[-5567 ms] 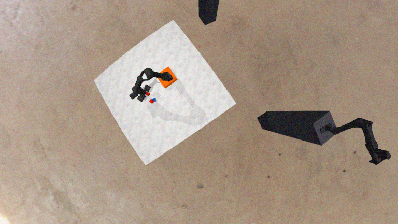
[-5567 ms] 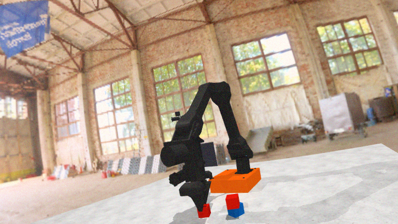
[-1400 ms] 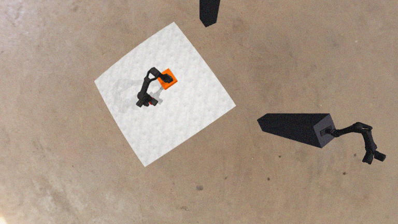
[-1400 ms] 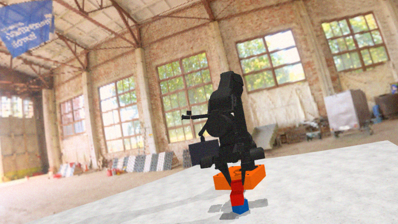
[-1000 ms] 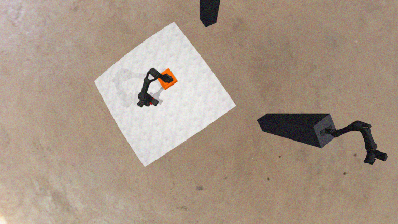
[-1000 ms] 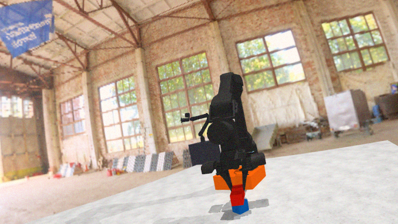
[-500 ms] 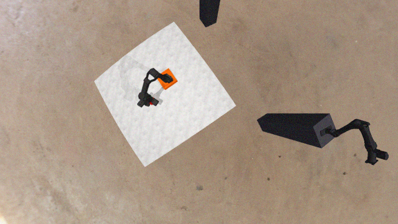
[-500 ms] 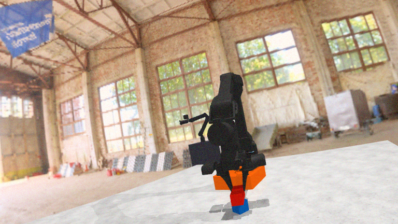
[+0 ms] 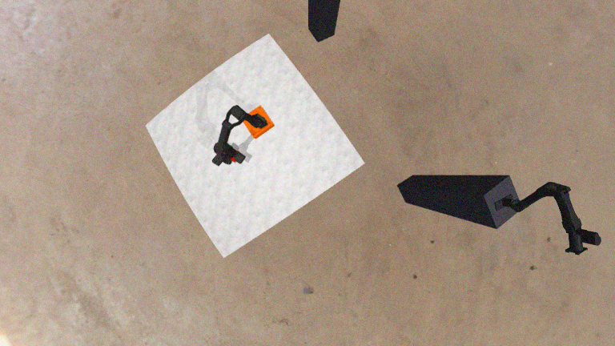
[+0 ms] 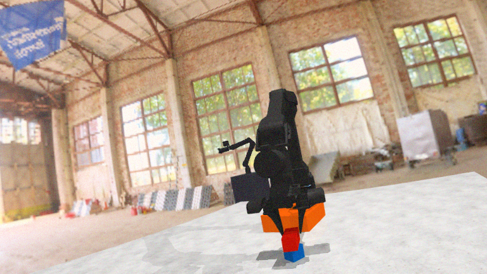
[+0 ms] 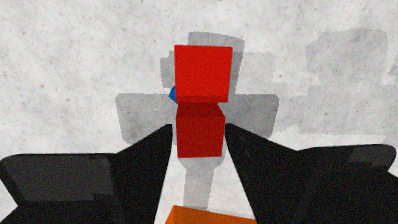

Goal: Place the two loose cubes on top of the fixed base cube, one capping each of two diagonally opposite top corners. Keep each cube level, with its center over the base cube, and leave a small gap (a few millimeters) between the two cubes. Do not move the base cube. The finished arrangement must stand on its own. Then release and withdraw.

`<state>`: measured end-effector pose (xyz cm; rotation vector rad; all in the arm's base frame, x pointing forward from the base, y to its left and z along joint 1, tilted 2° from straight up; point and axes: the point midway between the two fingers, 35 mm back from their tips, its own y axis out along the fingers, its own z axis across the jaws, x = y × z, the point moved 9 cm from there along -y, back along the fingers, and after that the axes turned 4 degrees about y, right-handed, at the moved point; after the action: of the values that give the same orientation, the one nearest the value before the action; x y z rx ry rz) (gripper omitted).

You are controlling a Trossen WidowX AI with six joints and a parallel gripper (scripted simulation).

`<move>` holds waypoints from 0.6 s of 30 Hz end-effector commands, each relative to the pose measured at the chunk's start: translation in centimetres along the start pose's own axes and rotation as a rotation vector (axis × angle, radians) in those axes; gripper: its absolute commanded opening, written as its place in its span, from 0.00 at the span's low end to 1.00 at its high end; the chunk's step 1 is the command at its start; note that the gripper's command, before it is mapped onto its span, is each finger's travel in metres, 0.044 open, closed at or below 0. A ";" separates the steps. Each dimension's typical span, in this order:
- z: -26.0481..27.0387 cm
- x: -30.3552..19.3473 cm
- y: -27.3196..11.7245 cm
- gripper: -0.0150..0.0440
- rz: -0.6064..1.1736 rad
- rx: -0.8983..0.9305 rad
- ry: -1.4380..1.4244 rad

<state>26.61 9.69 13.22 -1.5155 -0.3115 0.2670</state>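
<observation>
The blue base cube [image 10: 294,255] [image 11: 173,95] stands on the white mat, mostly hidden by red in the wrist view but plain to see in the exterior view. One loose red cube [image 11: 202,73] is at its top, farther from the arm base. The other red cube [image 11: 200,136] is nearer, between my fingertips. They look very close together in the wrist view; any gap is hard to tell. In the exterior view the red cubes [image 10: 290,240] overlap above the blue one. My gripper [image 11: 198,129] [image 10: 291,234] is open, with a thin gap visible on each side of the nearer cube.
The orange arm base [image 9: 262,129] [image 10: 269,224] [image 11: 210,215] stands close by on the white mat [image 9: 283,180]. A second black arm [image 9: 567,211] on a dark pedestal [image 9: 451,195] is off the mat. Another dark block [image 9: 322,19] is at the top edge of the top view.
</observation>
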 end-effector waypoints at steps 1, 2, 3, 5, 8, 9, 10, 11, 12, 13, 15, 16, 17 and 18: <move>0.0 0.0 -0.8 0.60 -0.001 0.000 0.000; 0.0 0.0 -0.9 0.60 -0.001 0.000 0.000; 0.0 0.0 -1.0 0.60 -0.001 0.000 0.000; 0.0 0.0 -1.2 0.60 -0.001 0.000 0.000; 0.0 0.0 -1.6 0.60 -0.001 0.000 0.000; 0.0 0.0 -1.7 0.60 -0.001 0.000 0.000; 0.0 0.0 -1.8 0.60 -0.001 0.000 0.000; 0.0 0.0 -2.0 0.60 -0.001 0.000 0.000; 0.0 0.0 -2.1 0.60 -0.001 0.000 0.000; 0.0 0.0 -2.2 0.60 -0.001 0.000 0.000; 0.0 0.0 -2.5 0.60 -0.001 0.000 0.000; 0.0 0.0 -2.6 0.60 -0.001 0.000 0.000; 0.0 0.0 -2.7 0.60 -0.001 0.000 0.000; 0.0 0.0 -2.9 0.60 -0.001 0.000 0.000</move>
<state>26.48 9.58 15.40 -1.5176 -0.3014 0.2736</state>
